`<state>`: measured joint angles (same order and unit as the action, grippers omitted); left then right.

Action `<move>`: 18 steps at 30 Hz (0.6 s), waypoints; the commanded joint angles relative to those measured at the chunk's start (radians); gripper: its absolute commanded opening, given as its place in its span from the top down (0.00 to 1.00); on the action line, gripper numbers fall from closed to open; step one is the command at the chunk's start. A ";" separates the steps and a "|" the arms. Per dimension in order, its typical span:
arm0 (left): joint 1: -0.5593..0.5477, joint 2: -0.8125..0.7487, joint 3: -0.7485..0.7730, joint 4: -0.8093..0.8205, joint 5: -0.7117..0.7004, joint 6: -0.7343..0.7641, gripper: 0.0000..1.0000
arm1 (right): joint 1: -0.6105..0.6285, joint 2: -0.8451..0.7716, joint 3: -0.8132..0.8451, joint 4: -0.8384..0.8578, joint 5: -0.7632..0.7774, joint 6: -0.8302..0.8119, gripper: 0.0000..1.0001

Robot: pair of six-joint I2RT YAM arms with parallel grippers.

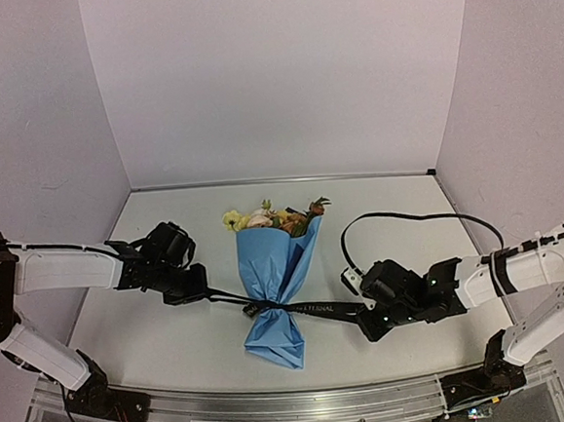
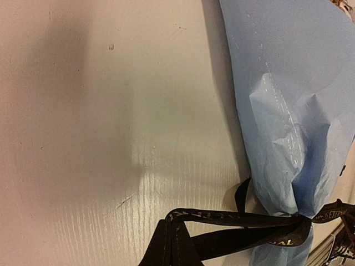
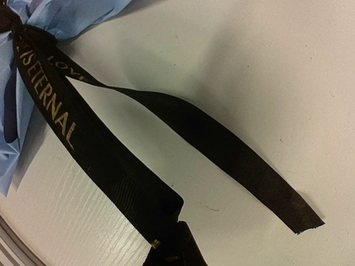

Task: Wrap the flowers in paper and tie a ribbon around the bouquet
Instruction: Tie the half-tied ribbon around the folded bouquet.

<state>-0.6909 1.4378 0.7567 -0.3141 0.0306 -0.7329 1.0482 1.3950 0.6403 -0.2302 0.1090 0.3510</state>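
The bouquet lies in the middle of the table, a cone of light-blue paper with the flowers showing at its far, wide end. The black ribbon is cinched round the cone's narrow waist and stretches out to both sides. My left gripper is shut on the ribbon's left part, which the left wrist view shows as a folded loop pinched at my fingertips. My right gripper is shut on the lettered strand. A second tail lies loose on the table.
A black cable loops over the table behind the right arm. A metal rail runs along the near edge between the arm bases. White walls close off the back and sides.
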 commanded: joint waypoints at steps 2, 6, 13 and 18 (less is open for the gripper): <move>0.063 -0.074 0.000 -0.093 -0.207 0.009 1.00 | 0.001 0.019 -0.034 -0.255 0.177 0.017 1.00; 0.138 -0.122 -0.053 -0.055 -0.128 -0.005 1.00 | -0.003 0.001 -0.088 -0.258 0.214 0.056 1.00; 0.206 -0.117 -0.154 0.106 0.105 -0.089 1.00 | -0.003 0.016 -0.127 -0.164 0.141 0.156 1.00; 0.288 -0.132 -0.223 0.227 0.265 -0.151 1.00 | -0.023 0.011 -0.155 -0.076 0.099 0.221 1.00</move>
<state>-0.5217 1.3354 0.5810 -0.1508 0.3436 -0.8154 1.0628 1.3968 0.5645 -0.0980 0.1461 0.4891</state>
